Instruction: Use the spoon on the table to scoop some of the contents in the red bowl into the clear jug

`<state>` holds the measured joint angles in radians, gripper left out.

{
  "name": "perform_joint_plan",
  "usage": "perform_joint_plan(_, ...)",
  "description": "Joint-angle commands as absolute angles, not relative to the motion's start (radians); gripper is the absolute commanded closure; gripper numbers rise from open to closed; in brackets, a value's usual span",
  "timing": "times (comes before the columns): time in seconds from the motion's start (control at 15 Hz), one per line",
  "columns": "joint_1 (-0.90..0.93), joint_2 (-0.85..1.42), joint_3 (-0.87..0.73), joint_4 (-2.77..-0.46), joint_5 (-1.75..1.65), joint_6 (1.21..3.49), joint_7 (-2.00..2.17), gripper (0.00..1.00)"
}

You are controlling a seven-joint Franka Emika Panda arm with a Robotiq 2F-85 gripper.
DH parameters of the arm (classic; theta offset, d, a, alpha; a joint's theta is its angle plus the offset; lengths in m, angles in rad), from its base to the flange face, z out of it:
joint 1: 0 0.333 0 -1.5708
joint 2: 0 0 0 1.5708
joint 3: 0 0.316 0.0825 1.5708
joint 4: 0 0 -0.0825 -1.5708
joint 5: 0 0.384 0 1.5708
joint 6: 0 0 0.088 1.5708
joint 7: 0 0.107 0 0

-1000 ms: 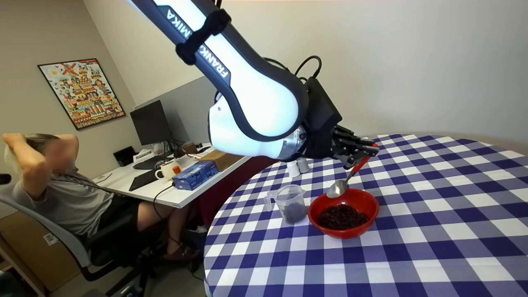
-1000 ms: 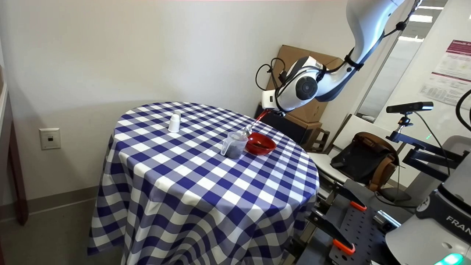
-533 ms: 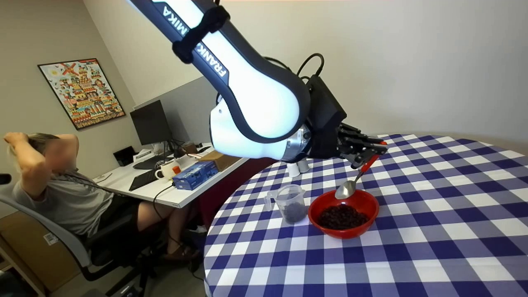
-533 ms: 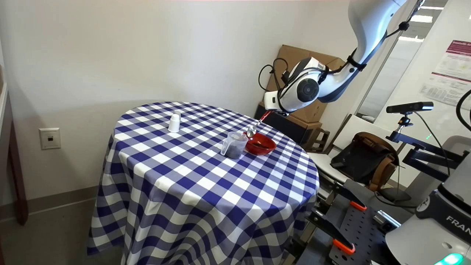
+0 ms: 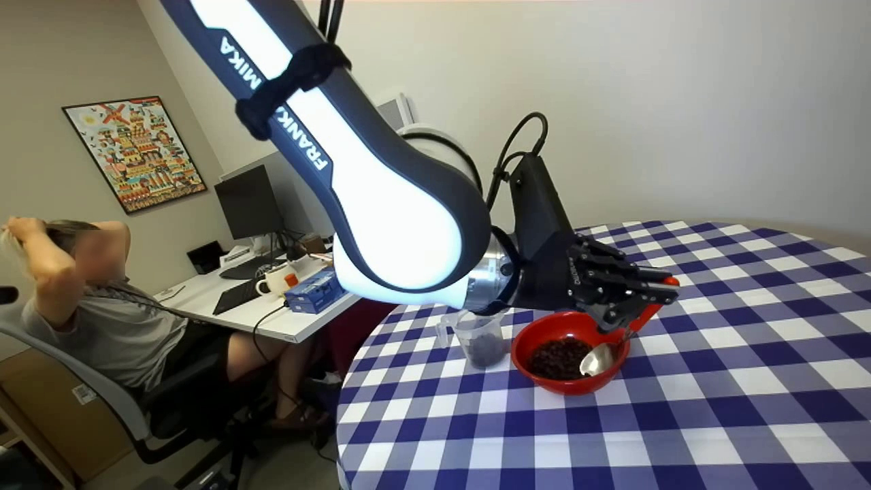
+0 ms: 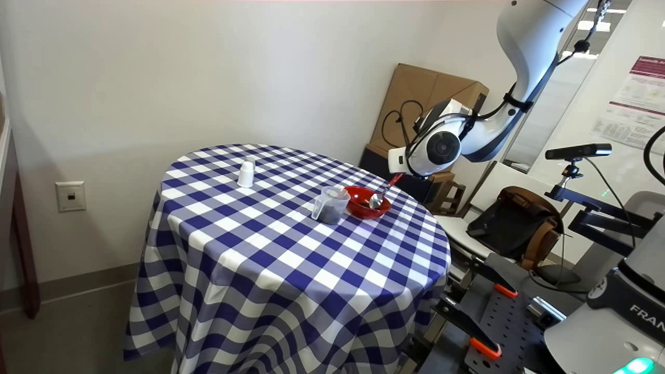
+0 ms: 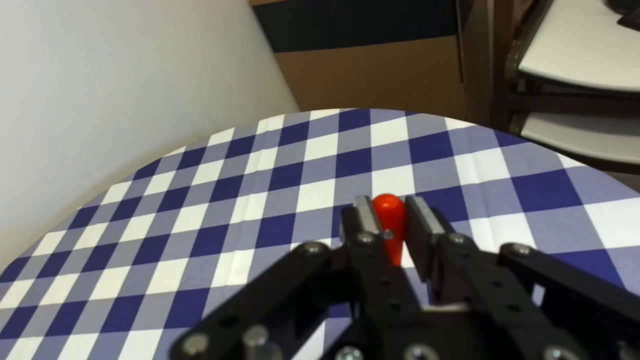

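Observation:
My gripper [image 7: 389, 212] is shut on the red-orange handle of the spoon [image 7: 391, 220], near the handle's end. In both exterior views the spoon tilts down, its silver bowl [image 5: 599, 361] [image 6: 376, 201] inside the red bowl [image 5: 571, 386] [image 6: 358, 212]. It is at the side away from the jug; I cannot tell whether it touches the contents. The contents [image 5: 554, 359], a dark heap, lie in the red bowl. The clear jug [image 5: 482, 346] [image 6: 331, 208] stands upright beside the red bowl, with something dark in its lower part. Bowl and jug are out of the wrist view.
The table [image 5: 735, 408] has a blue-and-white checkered cloth. White cups [image 6: 246, 174] stand farther off on it; the arm hides them in an exterior view. A desk with a blue box [image 5: 313, 289] and a seated person [image 5: 102, 327] are beside the table. A wall borders it.
My gripper has moved down and away from the jug, holding the spoon. The spoon's bowl has gone from above the red bowl's rim down into the red bowl. Jug and bowl stay nearly in place.

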<state>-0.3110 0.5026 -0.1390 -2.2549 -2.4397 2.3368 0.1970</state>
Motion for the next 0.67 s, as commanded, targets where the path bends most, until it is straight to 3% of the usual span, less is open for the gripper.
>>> perform_joint_plan(0.0,-0.3,0.478,-0.139,-2.304,-2.392,2.309,0.171,0.93)
perform_joint_plan(0.6,-0.281,0.485,-0.115,-2.342,-2.257,2.302,0.178,0.93)
